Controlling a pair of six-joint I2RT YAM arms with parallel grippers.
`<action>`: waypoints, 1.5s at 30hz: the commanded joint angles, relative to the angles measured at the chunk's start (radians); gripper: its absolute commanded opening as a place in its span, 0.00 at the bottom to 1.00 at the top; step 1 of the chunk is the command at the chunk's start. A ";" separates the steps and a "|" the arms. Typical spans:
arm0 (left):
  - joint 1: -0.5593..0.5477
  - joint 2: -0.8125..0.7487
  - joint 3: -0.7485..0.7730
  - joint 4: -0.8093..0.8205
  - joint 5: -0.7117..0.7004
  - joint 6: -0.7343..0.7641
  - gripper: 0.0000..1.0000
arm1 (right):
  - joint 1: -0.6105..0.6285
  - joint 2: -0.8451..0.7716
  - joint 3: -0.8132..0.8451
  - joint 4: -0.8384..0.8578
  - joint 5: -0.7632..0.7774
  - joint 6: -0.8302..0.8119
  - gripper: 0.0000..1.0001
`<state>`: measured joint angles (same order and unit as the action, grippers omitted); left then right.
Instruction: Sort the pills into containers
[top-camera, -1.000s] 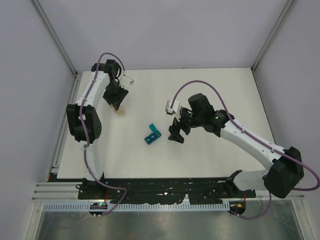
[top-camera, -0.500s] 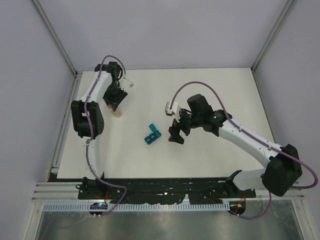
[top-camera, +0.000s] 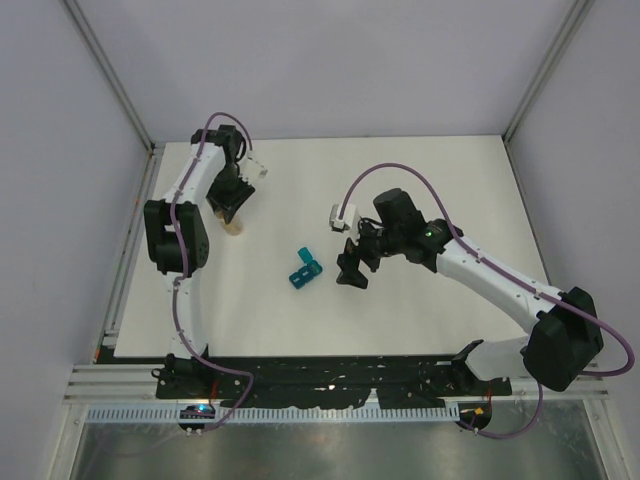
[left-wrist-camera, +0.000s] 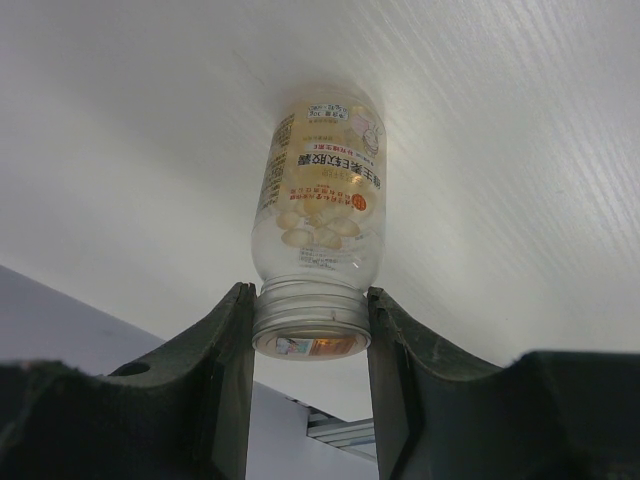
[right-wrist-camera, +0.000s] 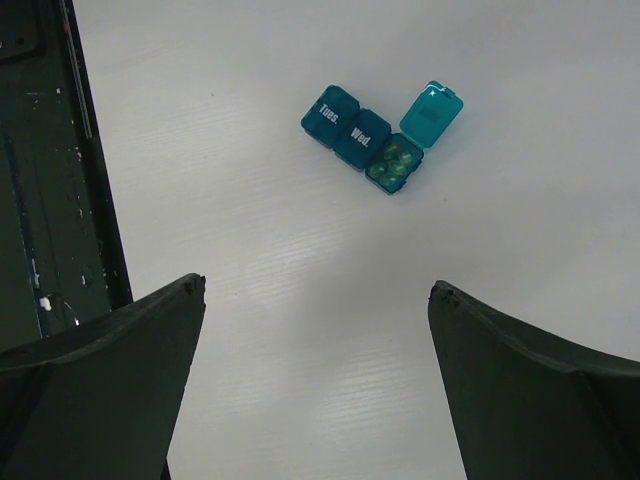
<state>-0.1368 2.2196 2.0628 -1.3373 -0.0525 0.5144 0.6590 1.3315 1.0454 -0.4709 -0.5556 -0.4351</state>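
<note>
The clear tan-tinted vial (left-wrist-camera: 320, 200) stands on the white table at the far left, its open mouth towards the wrist camera, with pale pills (left-wrist-camera: 318, 228) inside. My left gripper (left-wrist-camera: 308, 292) is shut on its threaded neck. In the top view the vial (top-camera: 233, 228) shows just below the left gripper (top-camera: 232, 208). The teal containers strip (right-wrist-camera: 372, 135) lies mid-table with one lid open and pills (right-wrist-camera: 392, 165) in that compartment; the other two lids are shut. It also shows in the top view (top-camera: 305, 267). My right gripper (top-camera: 350, 272) is open and empty, just right of the strip.
A black rail (top-camera: 320, 375) runs along the table's near edge and shows at the left of the right wrist view (right-wrist-camera: 40, 150). Grey walls close in the table on the left, back and right.
The left arm's wrist has shifted slightly to the front and to the right over the vial. The vial and the teal strip stay in place. The right arm has barely moved.
</note>
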 joint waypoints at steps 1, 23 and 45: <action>0.008 0.008 0.019 -0.249 -0.003 0.026 0.41 | -0.002 0.001 0.002 0.032 -0.020 -0.008 0.97; -0.004 -0.103 -0.041 -0.149 0.048 0.018 0.64 | -0.002 0.014 -0.001 0.034 -0.021 -0.005 0.96; -0.024 -0.449 -0.271 0.191 0.161 -0.031 0.68 | -0.021 -0.009 -0.018 0.060 -0.004 0.010 0.95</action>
<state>-0.1558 1.8832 1.8370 -1.2598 0.0578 0.5095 0.6487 1.3445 1.0355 -0.4614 -0.5621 -0.4343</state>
